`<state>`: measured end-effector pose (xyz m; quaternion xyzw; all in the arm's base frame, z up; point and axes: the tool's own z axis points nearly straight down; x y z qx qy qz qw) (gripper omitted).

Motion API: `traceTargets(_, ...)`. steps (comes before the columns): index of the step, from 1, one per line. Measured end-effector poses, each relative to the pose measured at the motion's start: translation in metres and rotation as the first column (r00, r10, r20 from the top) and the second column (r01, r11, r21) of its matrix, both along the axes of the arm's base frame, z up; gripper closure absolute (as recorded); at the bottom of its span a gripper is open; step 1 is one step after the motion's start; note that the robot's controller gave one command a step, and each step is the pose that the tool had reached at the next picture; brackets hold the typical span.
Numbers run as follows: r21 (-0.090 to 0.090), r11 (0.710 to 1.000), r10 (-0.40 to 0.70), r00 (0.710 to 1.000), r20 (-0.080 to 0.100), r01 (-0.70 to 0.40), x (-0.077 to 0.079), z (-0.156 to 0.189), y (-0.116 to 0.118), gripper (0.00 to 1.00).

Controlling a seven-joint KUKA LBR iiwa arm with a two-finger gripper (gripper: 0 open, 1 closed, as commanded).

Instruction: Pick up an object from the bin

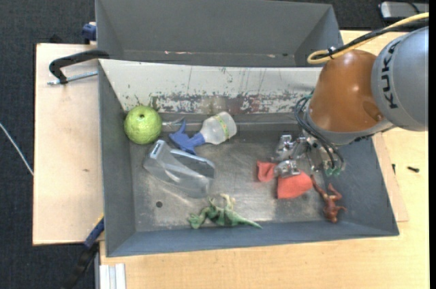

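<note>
My gripper (297,154) is low in the right part of the bin, under the orange wrist cover. It hangs just above two red things: a small red piece (264,171) to its lower left and a larger red block (294,186) directly below it. I cannot tell whether it touches either one. A brown toy figure (332,203) lies to the lower right of the gripper, near the bin's front right corner.
A green apple (143,125) sits at the far left. Beside it lie a blue-handled spray bottle (205,132) and a clear plastic container (178,170). A green toy lizard (219,215) rests by the front wall. The arm covers the bin's right side.
</note>
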<state>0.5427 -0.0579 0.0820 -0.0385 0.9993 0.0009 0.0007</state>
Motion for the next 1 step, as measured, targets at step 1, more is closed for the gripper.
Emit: traceTargets(1,-0.002,0.988,0.155,0.988,0.004,-0.155,-0.0155,0.1276,-0.005,1.0)
